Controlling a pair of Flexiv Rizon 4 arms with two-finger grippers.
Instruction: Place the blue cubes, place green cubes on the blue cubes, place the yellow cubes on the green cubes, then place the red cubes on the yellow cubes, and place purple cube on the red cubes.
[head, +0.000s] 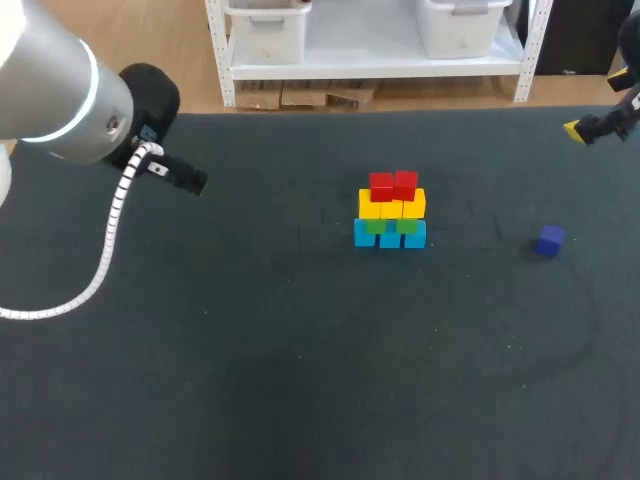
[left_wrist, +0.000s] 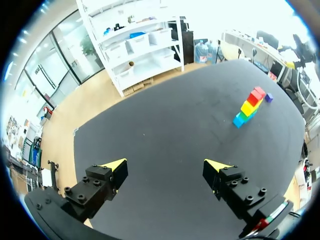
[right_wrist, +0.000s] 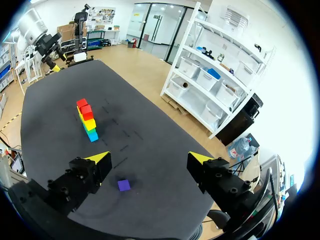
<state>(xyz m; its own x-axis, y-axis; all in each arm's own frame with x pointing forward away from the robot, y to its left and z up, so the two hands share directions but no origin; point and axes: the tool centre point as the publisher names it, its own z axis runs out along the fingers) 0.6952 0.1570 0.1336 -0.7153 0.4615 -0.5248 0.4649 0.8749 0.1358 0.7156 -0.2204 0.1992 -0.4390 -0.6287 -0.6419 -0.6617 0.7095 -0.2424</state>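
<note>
A cube stack (head: 391, 212) stands mid-table: blue cubes (head: 390, 237) at the bottom, green cubes (head: 390, 226) on them, then yellow cubes (head: 392, 205), with two red cubes (head: 393, 186) on top. A purple cube (head: 549, 240) lies alone on the mat to the stack's right. My left gripper (left_wrist: 165, 170) is open and empty, high over the table's left side, with the stack (left_wrist: 250, 106) and purple cube (left_wrist: 269, 97) far ahead. My right gripper (right_wrist: 150, 161) is open and empty above the far right edge. The purple cube (right_wrist: 123, 185) lies below it, nearer one finger; the stack (right_wrist: 86, 119) is farther off.
The dark mat (head: 250, 350) covers the whole table. My left arm (head: 60, 95) with its white coiled cable (head: 115, 225) hangs over the far left corner. Both yellow fingertips (head: 575, 130) of my right gripper show at the far right edge.
</note>
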